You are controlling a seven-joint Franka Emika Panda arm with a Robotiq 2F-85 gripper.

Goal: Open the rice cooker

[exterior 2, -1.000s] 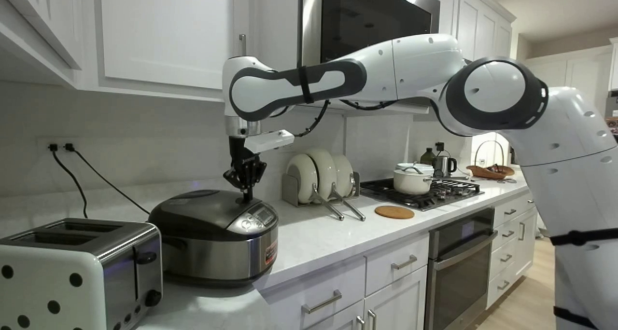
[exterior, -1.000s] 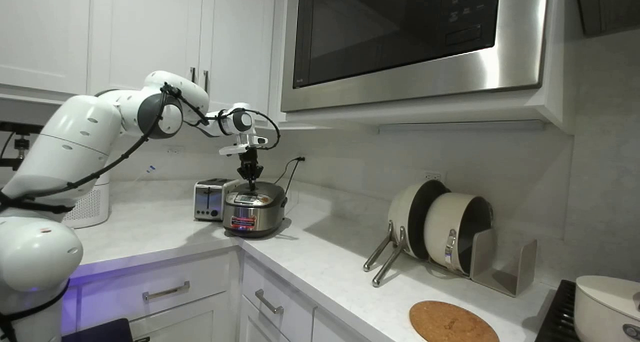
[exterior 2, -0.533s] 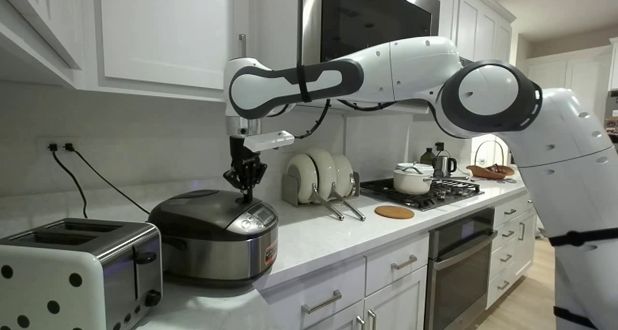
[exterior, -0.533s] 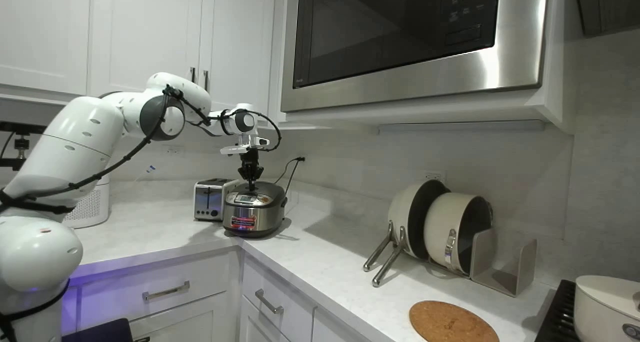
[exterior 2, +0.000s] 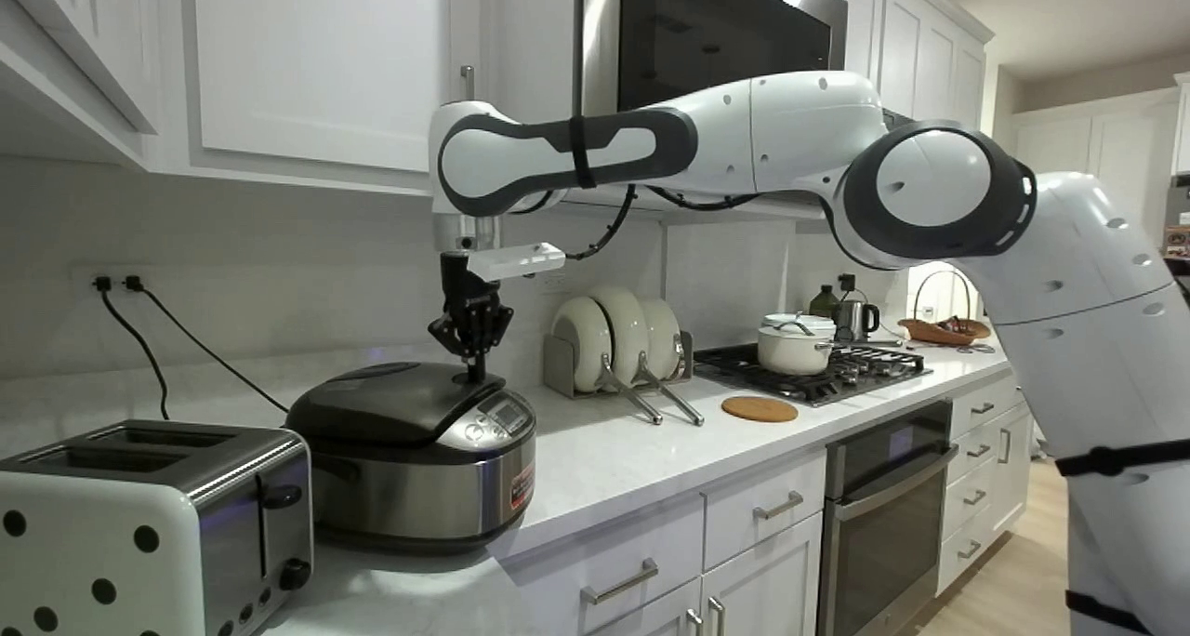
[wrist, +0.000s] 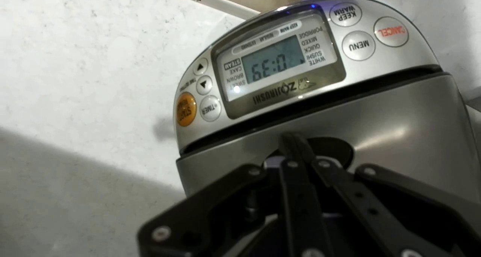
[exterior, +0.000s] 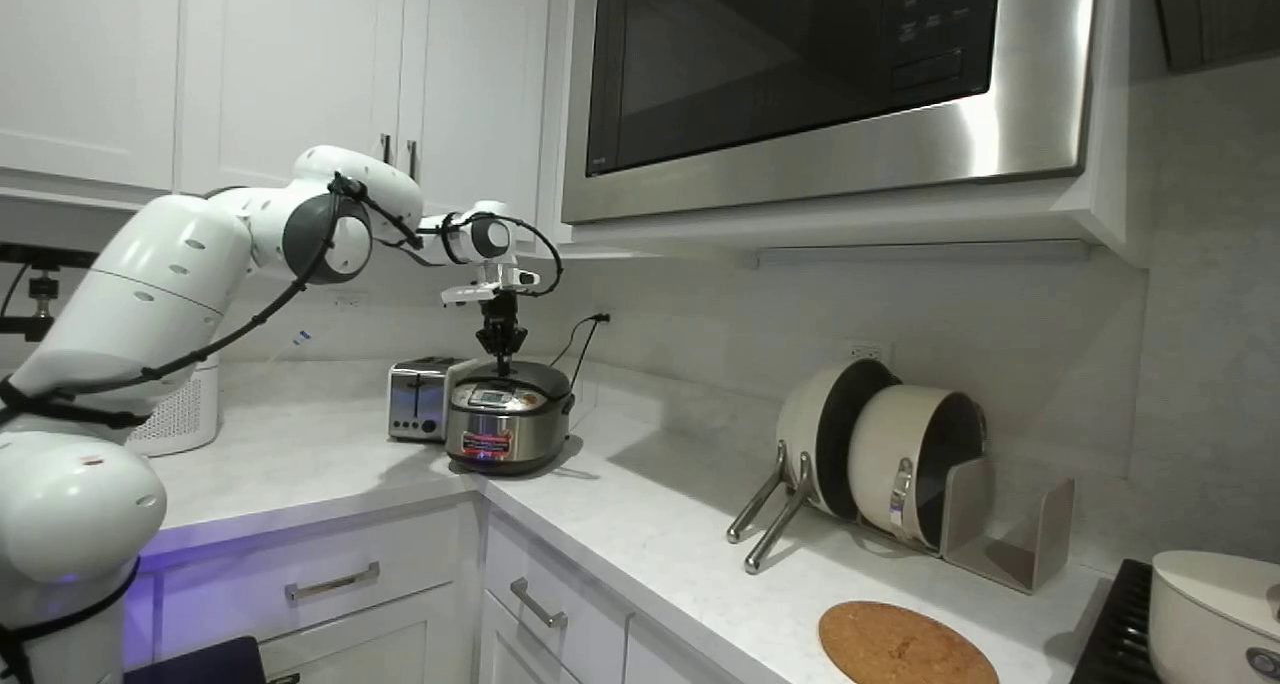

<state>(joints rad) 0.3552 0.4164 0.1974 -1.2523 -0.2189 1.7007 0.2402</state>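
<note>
Unlatching looks done; the closed hand [wrist: 297, 147] must next lift the ajar lid [exterior 2: 390, 404] of the Zojirushi rice cooker [exterior 2: 418, 485].

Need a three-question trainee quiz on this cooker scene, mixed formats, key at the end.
1. True or false: the lid of the cooker stands fully upright.
2. Multiple choice: the tool is down at
A) the toaster
B) the stove
C) the front of the lid
3. Fill in: in the wrist view, the START button is ____ in colour.

Key
1. False; it is barely raised, with a dark gap between it and the panel.
2. C
3. Orange
</note>
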